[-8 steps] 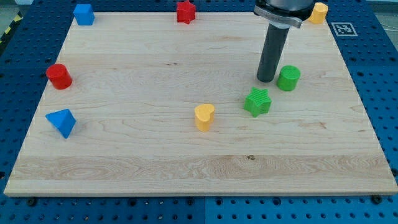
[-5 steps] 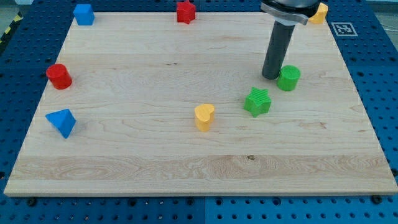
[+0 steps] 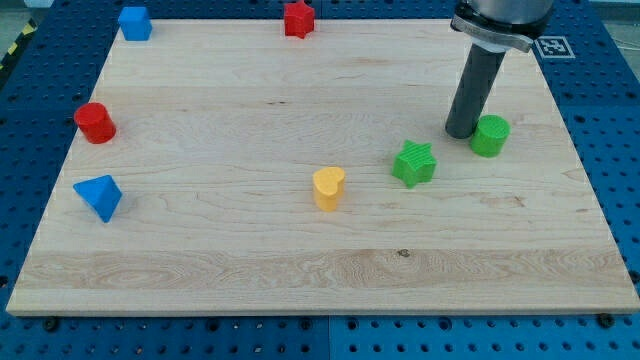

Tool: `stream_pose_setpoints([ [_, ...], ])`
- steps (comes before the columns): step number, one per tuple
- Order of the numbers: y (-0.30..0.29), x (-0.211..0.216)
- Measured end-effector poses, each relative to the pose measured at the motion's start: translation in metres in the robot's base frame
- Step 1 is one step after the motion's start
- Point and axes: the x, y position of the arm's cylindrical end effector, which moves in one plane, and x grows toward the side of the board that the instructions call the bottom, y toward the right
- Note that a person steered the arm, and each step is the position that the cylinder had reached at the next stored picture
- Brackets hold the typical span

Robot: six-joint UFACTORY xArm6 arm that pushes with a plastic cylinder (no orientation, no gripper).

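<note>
My tip (image 3: pixel 461 133) rests on the wooden board (image 3: pixel 250 260) at the view's right, touching the left side of a green cylinder (image 3: pixel 490 135). A green star block (image 3: pixel 414 163) lies a short way down and to the left of the tip. Further left sits a yellow heart-shaped block (image 3: pixel 328 187). The rod's upper part hides the board's top right corner, so the yellow block seen there earlier does not show.
A red star-like block (image 3: pixel 297 18) and a blue block (image 3: pixel 134 22) sit along the top edge. A red cylinder (image 3: pixel 95 122) and a blue triangular block (image 3: pixel 99 196) stand near the left edge. Blue perforated table surrounds the board.
My tip slid to the right and slightly down, pushing the green cylinder to the right with it. The rod now covers the yellow block at the top right. Other blocks stayed put.
</note>
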Motion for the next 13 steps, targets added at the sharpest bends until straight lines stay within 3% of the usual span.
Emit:
stream_pose_setpoints([
  [5,0.003,0.063],
  [13,0.031,0.015],
])
